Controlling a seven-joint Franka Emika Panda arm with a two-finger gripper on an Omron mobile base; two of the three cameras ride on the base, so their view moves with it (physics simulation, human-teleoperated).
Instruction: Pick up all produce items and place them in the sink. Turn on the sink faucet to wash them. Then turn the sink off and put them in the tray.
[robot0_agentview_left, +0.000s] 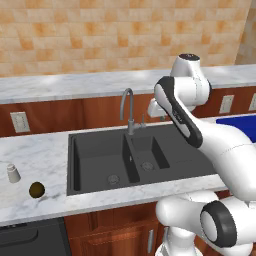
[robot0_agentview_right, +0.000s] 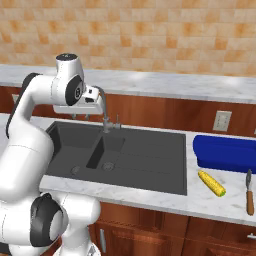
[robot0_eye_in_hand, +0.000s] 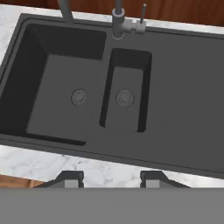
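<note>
**Arm poised over the sink, produce not yet collected**

The first step, gathering the produce, is being judged as barely begun: both basins of the sink (robot0_eye_in_hand: 175, 87) are being shown bare. The gripper (robot0_eye_in_hand: 111, 178) is being held high above the sink's front rim, with its fingertips (robot0_eye_in_hand: 72, 178) standing apart and nothing seen between them; nothing is being gripped.

The corn cob (robot0_agentview_right: 211, 183) is being seen lying on the counter right of the sink, just in front of the blue tray (robot0_agentview_right: 225, 152) and beside a wooden-handled utensil (robot0_agentview_right: 249, 196). Its long axis is lying flat and running diagonally, one end toward the sink's back corner, the other toward the counter's front edge. The dark round fruit (robot0_agentview_left: 36, 189) is resting on the counter left of the sink, near the shaker (robot0_agentview_left: 13, 173).

A wide sideways reach, followed by a descent with the jaws set across the cob's length, is being called for next. The faucet (robot0_agentview_left: 128, 107) is standing behind the divider.
</note>
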